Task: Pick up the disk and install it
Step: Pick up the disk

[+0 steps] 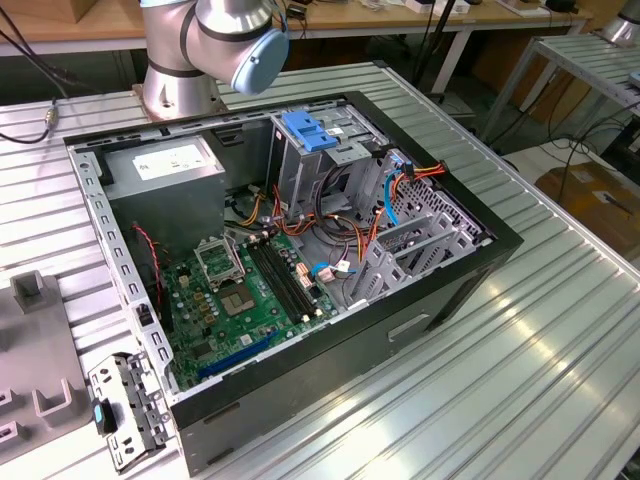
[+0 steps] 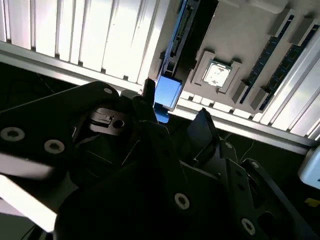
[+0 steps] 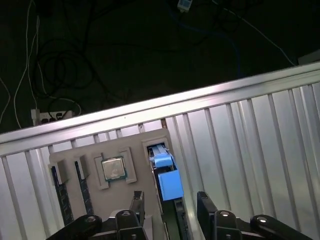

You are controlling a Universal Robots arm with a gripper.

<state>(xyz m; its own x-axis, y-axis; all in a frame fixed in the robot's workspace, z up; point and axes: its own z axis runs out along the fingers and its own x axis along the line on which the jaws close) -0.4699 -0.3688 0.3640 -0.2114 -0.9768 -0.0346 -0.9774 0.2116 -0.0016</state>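
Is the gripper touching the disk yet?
Apart. In the first wrist view the gripper is open, its fingers flanking the blue end of the disk, with a gap showing on both sides.

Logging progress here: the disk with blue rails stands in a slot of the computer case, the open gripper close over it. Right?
Not in the computer case. In the first wrist view the disk stands in a slot of the grey holder, beside a processor chip. The open gripper is close over it, as you said.
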